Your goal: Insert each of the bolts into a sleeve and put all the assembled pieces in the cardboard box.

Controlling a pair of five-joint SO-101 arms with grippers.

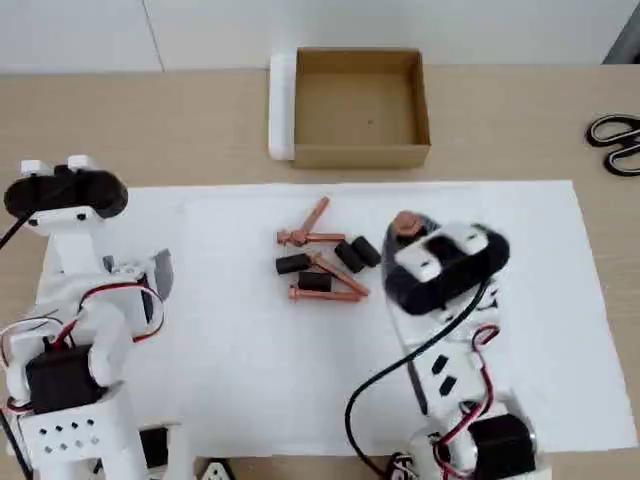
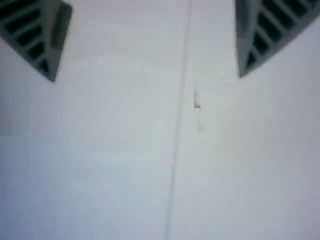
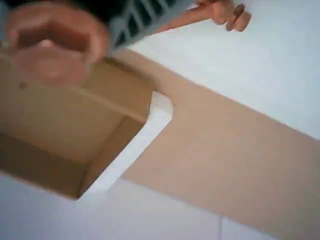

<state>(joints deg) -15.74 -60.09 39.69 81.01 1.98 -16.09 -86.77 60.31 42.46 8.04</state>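
The right claw (image 1: pixel 405 238) sat just right of centre in the high view, clenched on a copper bolt (image 1: pixel 405 223) whose round head stuck out at its tip. In the right wrist view that head loomed close and blurred beside a grey ribbed finger (image 3: pixel 145 15). The left claw (image 2: pixel 147 75) hung released at the left of the high view, its two fingers spread wide apart above the white paper sheet (image 1: pixel 250 360). At the centre of the frame, just left of the right claw, four loose bolts (image 1: pixel 325 294) lay on the sheet in a small jumble with four black sleeves (image 1: pixel 293 264). Some pieces touched or crossed one another, and bolts and sleeves lay as separate parts. The cardboard box (image 1: pixel 360 156) stood open at the top centre, on the bare table (image 1: pixel 130 130) just beyond the sheet's far edge. A white foam strip (image 1: pixel 282 105) lay against its left wall. A pair of scissors (image 1: pixel 615 140) lay on the table at the right edge of the frame, well apart from the box and the parts.
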